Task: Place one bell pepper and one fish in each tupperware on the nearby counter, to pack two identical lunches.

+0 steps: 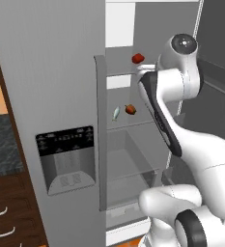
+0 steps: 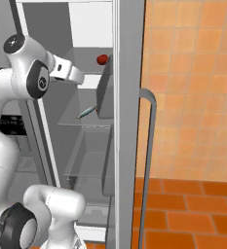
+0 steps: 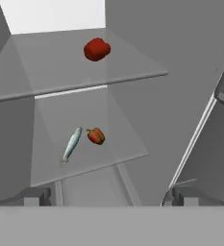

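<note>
Inside the open fridge, a red bell pepper [image 1: 138, 58] [image 2: 102, 59] [image 3: 96, 49] sits on the upper glass shelf. One shelf lower, a silvery fish [image 1: 116, 113] [image 2: 87, 112] [image 3: 72, 143] lies beside an orange-red bell pepper [image 1: 130, 109] [image 3: 96, 136]. My gripper [image 3: 108, 197] hangs in front of the shelves, well short of all three, open wide and holding nothing. A strip of the dark speckled counter [image 1: 0, 144] shows at far left. The tupperware is out of view.
The left fridge door with its dispenser panel [image 1: 65, 159] stands close on the left. The right door's edge and long grey handle [image 2: 149, 146] stand on the right. A clear drawer [image 1: 133, 164] sits below the shelves. Wood drawers [image 1: 3, 212] lie under the counter.
</note>
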